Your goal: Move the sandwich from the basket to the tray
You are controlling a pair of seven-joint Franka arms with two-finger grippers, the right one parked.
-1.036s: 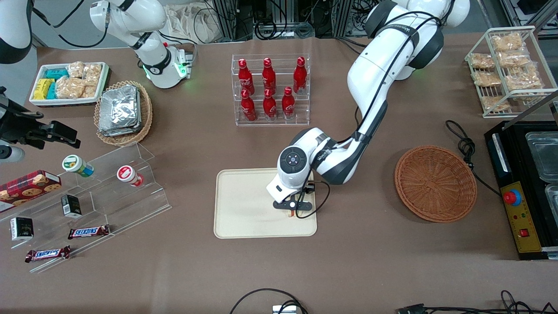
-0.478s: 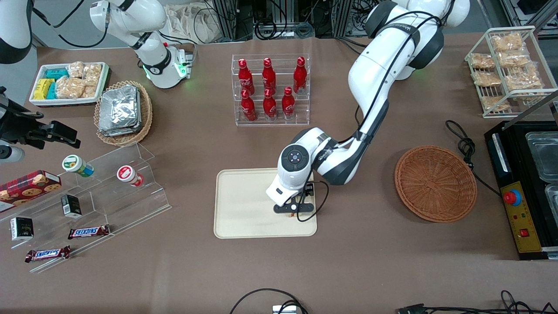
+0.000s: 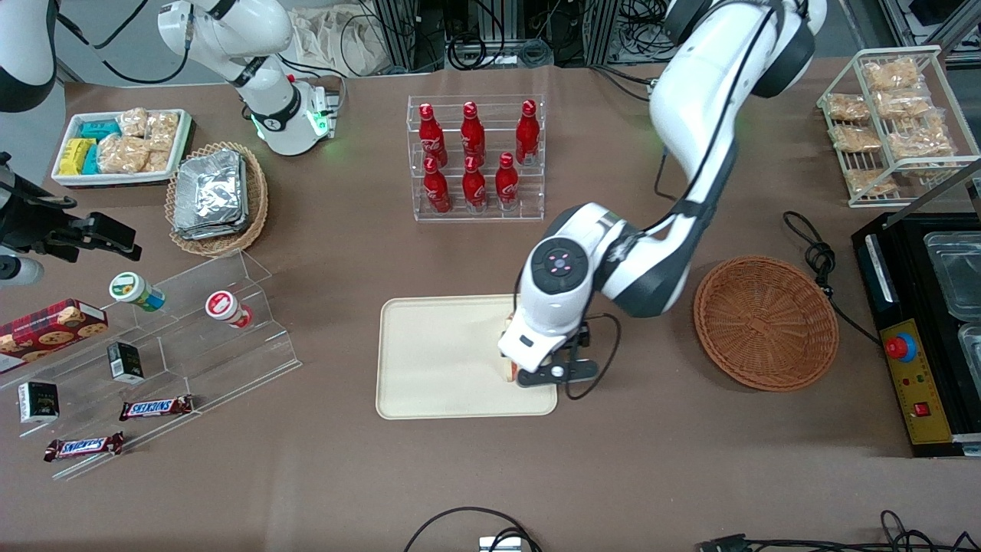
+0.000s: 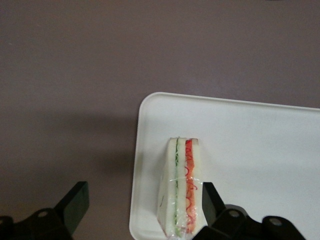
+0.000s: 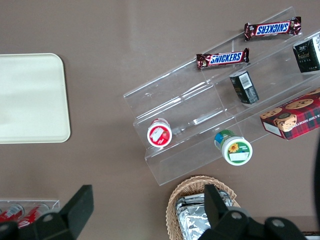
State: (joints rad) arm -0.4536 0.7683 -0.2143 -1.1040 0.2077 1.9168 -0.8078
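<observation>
Risen tool spread apart, apparently empty, sandwich on tray, brown tabletop

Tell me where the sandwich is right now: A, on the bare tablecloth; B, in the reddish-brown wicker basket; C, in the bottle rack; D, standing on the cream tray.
D: the sandwich stands on edge on the tray, below the open fingers of the raised gripper.
</observation>
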